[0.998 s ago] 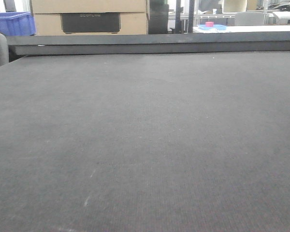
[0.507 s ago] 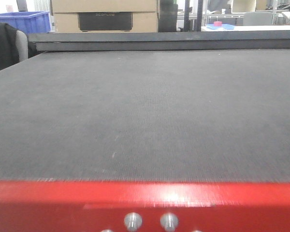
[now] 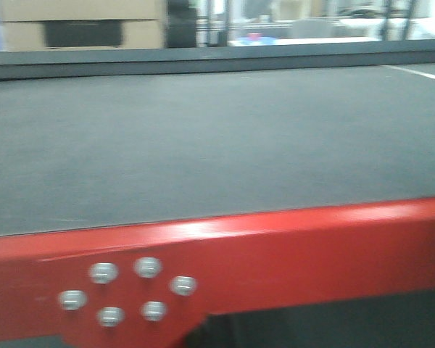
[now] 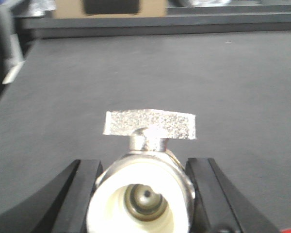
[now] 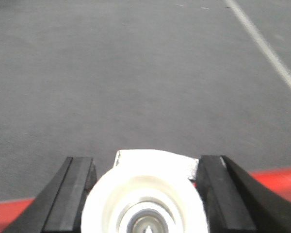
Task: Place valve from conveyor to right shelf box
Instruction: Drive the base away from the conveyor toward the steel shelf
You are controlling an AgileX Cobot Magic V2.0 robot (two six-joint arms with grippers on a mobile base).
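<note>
Clamped tight on handled valve (image 4: 140, 201) in left gripper (image 4: 143, 167) jaws & on white-faced valve (image 5: 145, 206) in right gripper (image 5: 145, 165) jaws, over conveyor (image 3: 203, 130) nr its edge; could slip/twist en route to shelf box, w/ round smooth bodies pinched only at sides.

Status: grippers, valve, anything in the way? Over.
Left gripper shut on valve. Right gripper shut on second valve. Both over the conveyor, nothing in the way; shelf box not in view.
</note>
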